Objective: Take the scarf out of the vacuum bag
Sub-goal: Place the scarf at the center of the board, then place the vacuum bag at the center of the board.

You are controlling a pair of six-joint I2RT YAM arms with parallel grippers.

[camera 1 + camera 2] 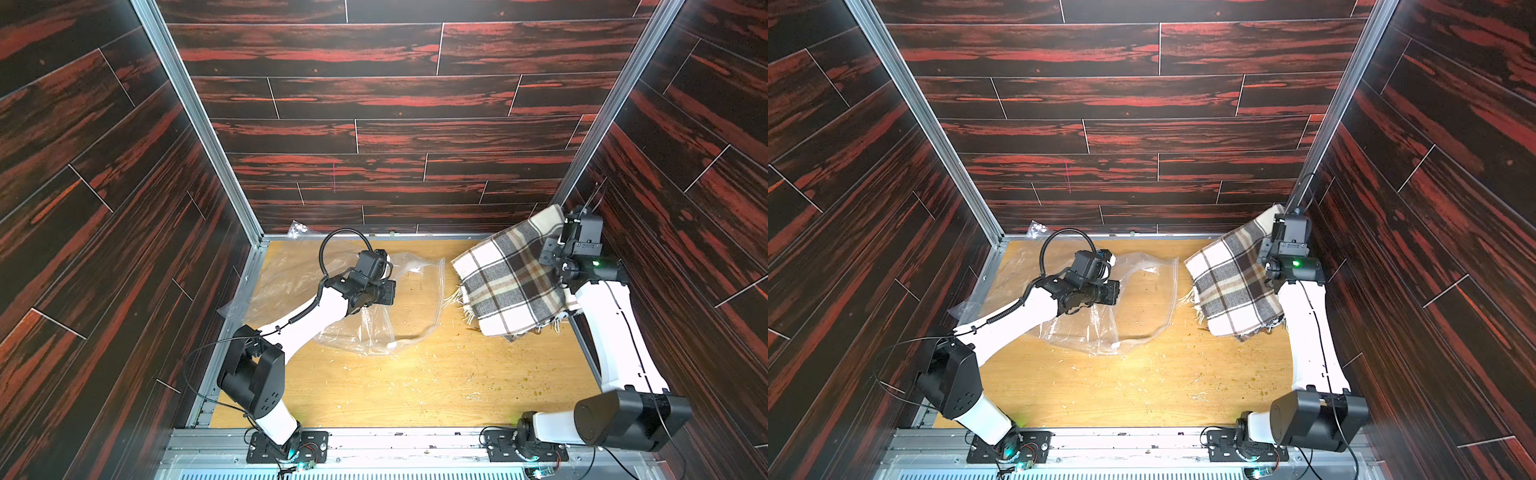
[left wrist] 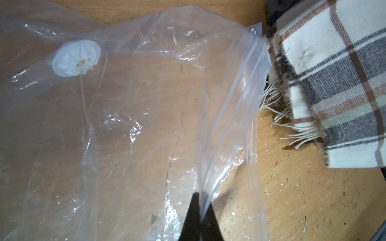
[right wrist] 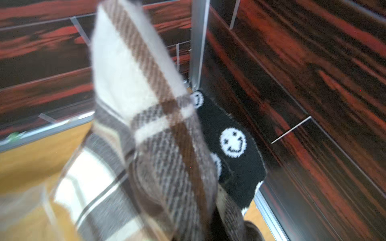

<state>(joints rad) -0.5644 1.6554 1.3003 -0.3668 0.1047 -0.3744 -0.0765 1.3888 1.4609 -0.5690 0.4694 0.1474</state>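
The vacuum bag (image 1: pixel 415 299) (image 1: pixel 1142 299) lies crinkled and see-through on the left half of the wooden table. Its round white valve (image 2: pixel 76 58) and its zip-seal edge (image 2: pixel 250 104) show in the left wrist view, and a small white slider clip (image 1: pixel 390 345) sits at its near edge. My left gripper (image 2: pixel 201 200) (image 1: pixel 365 308) is shut on a raised fold of the bag's plastic. The plaid cream, brown and grey scarf (image 1: pixel 511 282) (image 1: pixel 1233 282) (image 2: pixel 334 83) is outside the bag at the far right. My right gripper (image 1: pixel 561 232) is shut on its upper corner, so it hangs with its fringe touching the table.
A black cloth with white smiley faces (image 3: pixel 231 150) lies in the far right corner behind the scarf. A small crumpled plastic scrap (image 1: pixel 297 228) sits at the far left corner. Crumbs dot the wooden table (image 1: pixel 415 386). Dark walls stand close on three sides.
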